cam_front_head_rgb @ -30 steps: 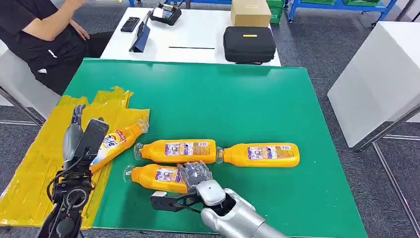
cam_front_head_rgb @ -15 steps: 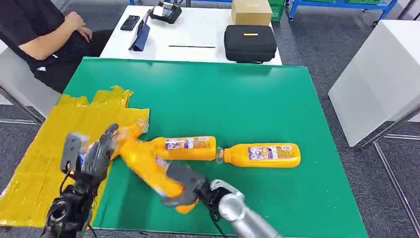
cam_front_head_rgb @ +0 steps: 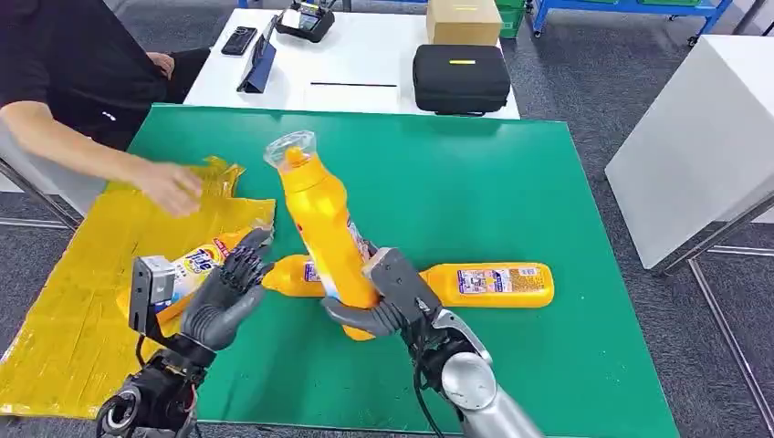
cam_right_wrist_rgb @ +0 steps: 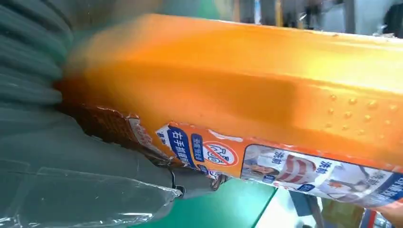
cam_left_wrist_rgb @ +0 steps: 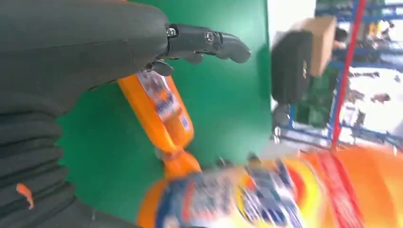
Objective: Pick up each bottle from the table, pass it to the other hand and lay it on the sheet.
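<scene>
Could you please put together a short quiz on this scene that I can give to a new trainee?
1. True or false: the right hand holds the raised bottle with its cap end pointing up.
2. Which lies on the yellow sheet? A) the black case B) a bottle C) the cardboard box
3. Fill in: the left hand holds ____.

Key:
1. True.
2. B; a bottle on the sheet lies beside the left hand, while a person's hand reaches over the sheet's far end.
3. Nothing; its fingers are spread toward the raised bottle.

Behind the green table
A person sits beside a white desk bearing a black case, cardboard box and phone.
</scene>
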Controlling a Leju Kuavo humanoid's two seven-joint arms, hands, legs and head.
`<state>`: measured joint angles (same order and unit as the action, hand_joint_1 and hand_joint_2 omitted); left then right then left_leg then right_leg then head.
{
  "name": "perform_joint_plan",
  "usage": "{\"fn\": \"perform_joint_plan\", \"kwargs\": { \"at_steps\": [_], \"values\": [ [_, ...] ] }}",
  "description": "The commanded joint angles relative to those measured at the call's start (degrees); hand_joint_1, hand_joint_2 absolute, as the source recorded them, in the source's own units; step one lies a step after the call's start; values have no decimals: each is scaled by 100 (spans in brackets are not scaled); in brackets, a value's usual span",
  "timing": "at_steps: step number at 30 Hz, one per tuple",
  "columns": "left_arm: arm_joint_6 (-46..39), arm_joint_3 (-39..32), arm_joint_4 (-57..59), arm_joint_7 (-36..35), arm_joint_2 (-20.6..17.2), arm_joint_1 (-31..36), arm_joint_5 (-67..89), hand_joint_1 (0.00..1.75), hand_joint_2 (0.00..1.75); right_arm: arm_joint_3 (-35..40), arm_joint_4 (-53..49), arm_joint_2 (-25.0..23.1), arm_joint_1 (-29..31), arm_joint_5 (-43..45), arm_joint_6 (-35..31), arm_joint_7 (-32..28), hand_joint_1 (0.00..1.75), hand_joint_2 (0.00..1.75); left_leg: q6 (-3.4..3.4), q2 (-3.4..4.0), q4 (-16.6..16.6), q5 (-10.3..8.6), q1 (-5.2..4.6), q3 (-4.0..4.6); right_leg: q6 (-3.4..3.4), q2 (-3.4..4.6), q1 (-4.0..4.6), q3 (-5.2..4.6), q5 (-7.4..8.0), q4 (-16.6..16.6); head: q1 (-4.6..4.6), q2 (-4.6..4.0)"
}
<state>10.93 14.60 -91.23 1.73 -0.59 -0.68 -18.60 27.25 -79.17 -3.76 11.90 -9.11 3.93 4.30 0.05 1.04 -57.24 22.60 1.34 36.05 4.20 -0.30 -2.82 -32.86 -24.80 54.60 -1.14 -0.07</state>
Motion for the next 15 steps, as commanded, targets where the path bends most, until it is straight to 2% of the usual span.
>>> {"fn": "perform_joint_plan", "kwargs": {
  "at_steps": [1,3,10,15],
  "values": [
    [-73,565,-120,-205,182,498,-144,0,175,709,732,-191,598,-1005,19,369,175,175,5,-3,-7,7,2,-11,-34,5,5,8,-5,8,0,0],
    [-73,565,-120,-205,182,498,-144,0,175,709,732,-191,598,-1005,19,369,175,175,3,-3,-1,1,1,-5,-18,1,4,6,0,1,2,0],
    [-54,555,-113,-190,149,478,-166,0,175,753,741,-136,624,-1087,56,390,175,175,5,-8,-3,8,2,-18,-33,1,6,19,-6,3,0,0],
    [-90,786,-46,-243,267,762,-349,0,175,1584,1363,-228,936,-2001,191,452,175,175,2,-7,-2,2,4,-5,-20,0,6,7,0,1,0,0]
  ]
}}
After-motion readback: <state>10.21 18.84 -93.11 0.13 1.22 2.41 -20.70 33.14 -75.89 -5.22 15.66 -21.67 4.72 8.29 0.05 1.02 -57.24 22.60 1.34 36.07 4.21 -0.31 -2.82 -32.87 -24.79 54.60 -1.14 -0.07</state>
